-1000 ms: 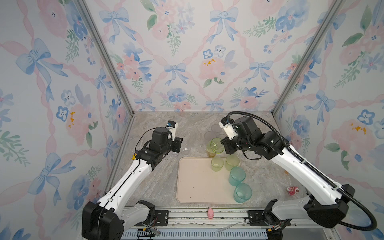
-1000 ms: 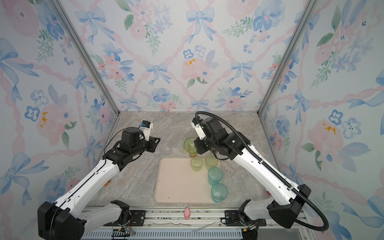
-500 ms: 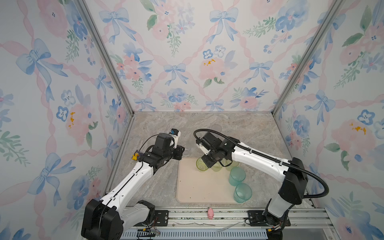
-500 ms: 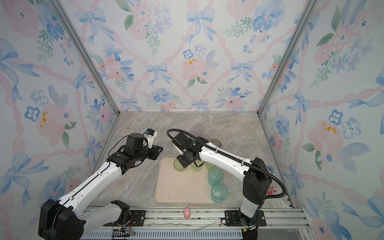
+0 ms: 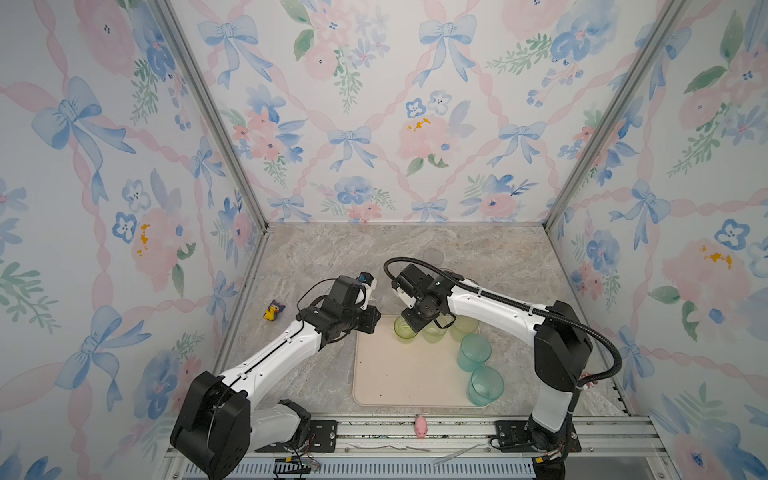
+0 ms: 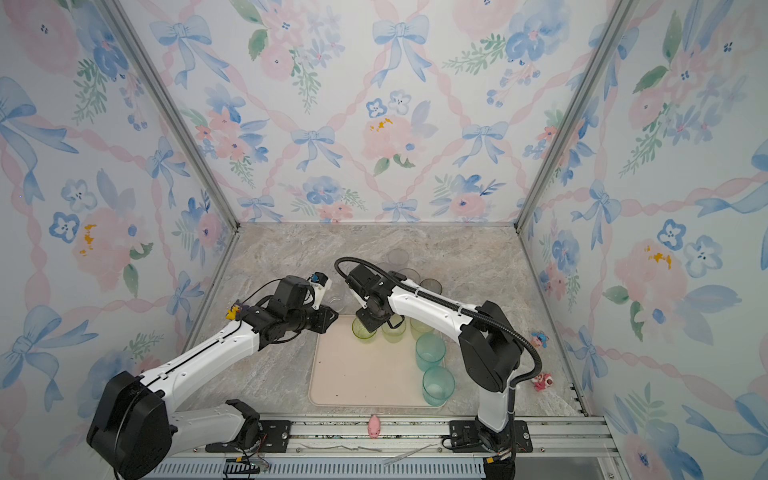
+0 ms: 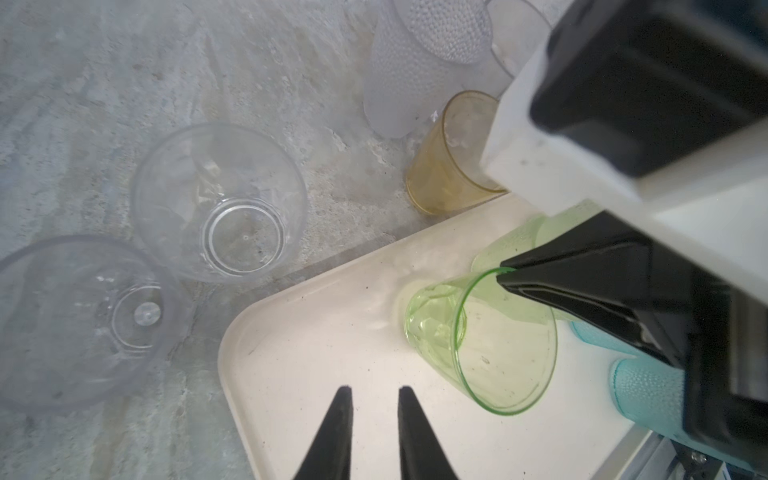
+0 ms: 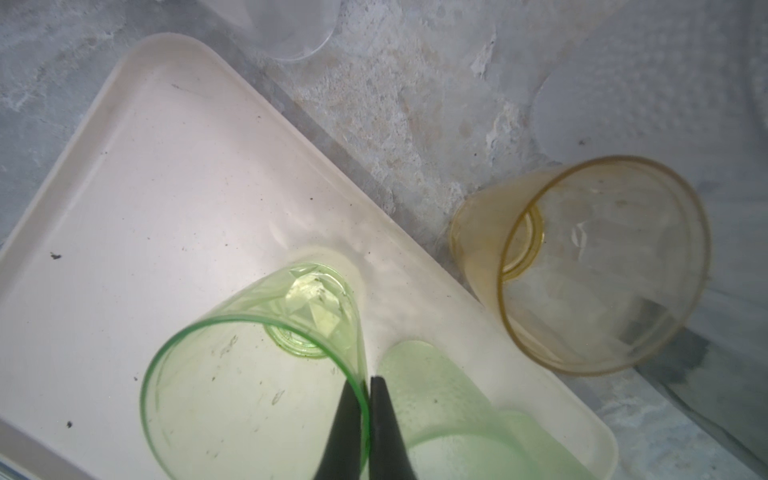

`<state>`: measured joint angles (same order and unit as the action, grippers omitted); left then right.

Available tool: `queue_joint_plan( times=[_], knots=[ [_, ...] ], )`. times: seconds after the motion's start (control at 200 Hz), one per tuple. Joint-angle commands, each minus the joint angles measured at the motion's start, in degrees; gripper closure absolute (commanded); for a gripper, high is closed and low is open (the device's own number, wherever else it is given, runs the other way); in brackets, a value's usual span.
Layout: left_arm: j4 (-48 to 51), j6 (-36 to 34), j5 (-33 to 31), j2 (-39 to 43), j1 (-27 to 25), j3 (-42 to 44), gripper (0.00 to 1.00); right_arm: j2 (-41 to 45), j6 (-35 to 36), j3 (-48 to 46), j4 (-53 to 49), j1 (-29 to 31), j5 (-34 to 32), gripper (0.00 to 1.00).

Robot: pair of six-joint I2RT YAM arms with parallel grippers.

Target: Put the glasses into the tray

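Right gripper (image 8: 365, 380) pinches the green tumbler's (image 8: 249, 395) rim; left gripper (image 7: 374, 390) parted, empty. Seemingly tilted, release could topple it onto the tray (image 8: 145, 187).

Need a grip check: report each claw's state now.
Left claw: open, holding nothing.
Right claw: shut on the rim of the pale green glass.

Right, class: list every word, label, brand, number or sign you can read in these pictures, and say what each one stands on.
None can be read. No words, labels or numbers show on the tray, the green glass, the amber glass or the wallpaper, which carries only bows and flowers.
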<state>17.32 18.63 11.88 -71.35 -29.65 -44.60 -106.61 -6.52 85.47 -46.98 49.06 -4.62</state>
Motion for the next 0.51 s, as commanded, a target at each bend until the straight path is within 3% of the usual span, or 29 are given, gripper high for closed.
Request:
queue_joint_plan(
  times=[0.0,0.5],
  knots=[
    [-0.1,1.2,1.0,-1.9,-1.1,1.3,0.78,-1.4,0.9,1.4,0.7,-0.6,1.2,1.0],
    [-2.2,1.5,2.3,-7.7,-3.7,0.2,0.78,-4.0,1.3,2.5,1.1,-2.0,1.6,1.0]
  ],
)
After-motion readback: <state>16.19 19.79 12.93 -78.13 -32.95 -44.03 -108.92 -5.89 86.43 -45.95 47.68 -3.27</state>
